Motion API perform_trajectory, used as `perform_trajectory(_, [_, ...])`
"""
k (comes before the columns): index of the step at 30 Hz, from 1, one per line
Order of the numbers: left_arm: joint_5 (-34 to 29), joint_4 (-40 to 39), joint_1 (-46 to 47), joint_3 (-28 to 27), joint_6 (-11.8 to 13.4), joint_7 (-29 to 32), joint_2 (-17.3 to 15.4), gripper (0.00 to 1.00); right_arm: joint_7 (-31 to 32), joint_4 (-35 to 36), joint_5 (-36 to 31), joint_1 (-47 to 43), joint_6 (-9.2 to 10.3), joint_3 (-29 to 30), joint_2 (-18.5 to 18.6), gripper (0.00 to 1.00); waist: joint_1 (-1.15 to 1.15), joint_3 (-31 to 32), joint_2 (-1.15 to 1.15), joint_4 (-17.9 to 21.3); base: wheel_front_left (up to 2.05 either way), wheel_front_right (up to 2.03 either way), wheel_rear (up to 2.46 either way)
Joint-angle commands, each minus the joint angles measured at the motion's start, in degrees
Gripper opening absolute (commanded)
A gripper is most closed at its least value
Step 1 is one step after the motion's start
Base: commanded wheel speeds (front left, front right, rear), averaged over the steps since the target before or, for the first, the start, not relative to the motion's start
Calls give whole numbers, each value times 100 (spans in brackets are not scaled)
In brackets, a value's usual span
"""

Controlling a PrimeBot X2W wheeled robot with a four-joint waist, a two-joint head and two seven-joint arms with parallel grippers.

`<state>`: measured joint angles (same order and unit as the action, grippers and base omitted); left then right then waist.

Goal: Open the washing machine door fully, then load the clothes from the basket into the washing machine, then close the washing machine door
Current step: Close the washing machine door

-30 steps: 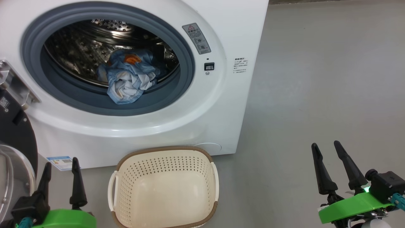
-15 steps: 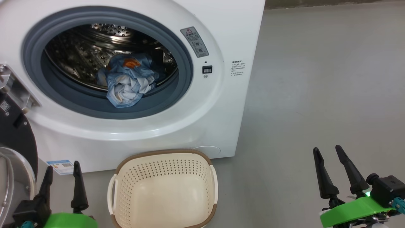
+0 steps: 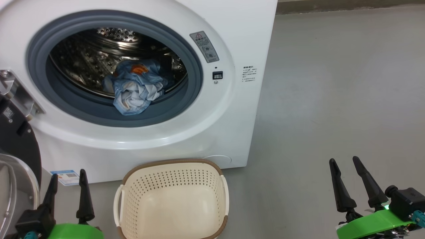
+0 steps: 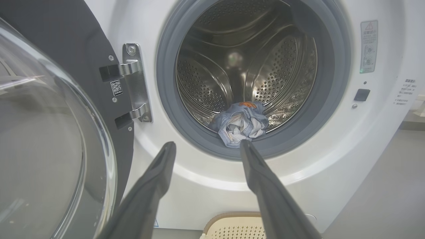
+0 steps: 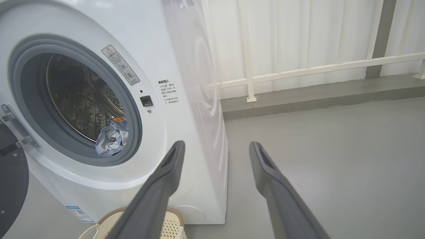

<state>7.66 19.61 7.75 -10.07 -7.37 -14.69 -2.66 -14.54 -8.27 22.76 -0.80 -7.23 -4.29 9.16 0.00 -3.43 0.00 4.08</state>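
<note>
- Both claws stand with their long dark fingers (image 3: 339, 192) spread apart and nothing between them. The left gripper (image 3: 67, 177) sits low, near the open door. The right gripper (image 3: 343, 162) is well off to the right over the bare grey floor (image 3: 332, 83).
- The large round glossy black door (image 4: 49, 139) with its bulging clear glass window hangs swung wide at the left of the white boxy front-loading washing machine (image 3: 245, 39).
- The small cream perforated plastic basket (image 3: 172, 161) with a brown rim stands empty just before the machine.
- The soft light blue clothes (image 3: 134, 88) with orange print lie bunched at the front lip of the perforated steel drum (image 3: 83, 56). Their lower edge rests on the grey rubber gasket (image 3: 196, 66). I cannot tell whether both garments are in that bundle.
- Only the closing looks left. Cloth so far forward could be pinched between glass and gasket, so the door may not latch.
- A push near the hinge, or a finger slipping on the glossy face, could leave the door ajar.
</note>
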Motion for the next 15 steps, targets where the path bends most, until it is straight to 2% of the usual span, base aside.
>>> perform_trajectory(1, [-3,-97,-22,-170,-11,-30,-142,100,-46,147,-51,13,-25,-109,105,100,0,8,0,-5,-51,51,0])
perform_trajectory(6, [-21,-65,-24,-180,-11,-30,-135,100,-46,148,-50,5,-25,-116,110,100,0,25,0,-7,-92,92,0])
perform_trajectory(15, [96,-152,-30,-83,-12,-30,-169,100,-46,146,-46,0,-25,-107,107,100,0,13,0,-26,-139,139,0])
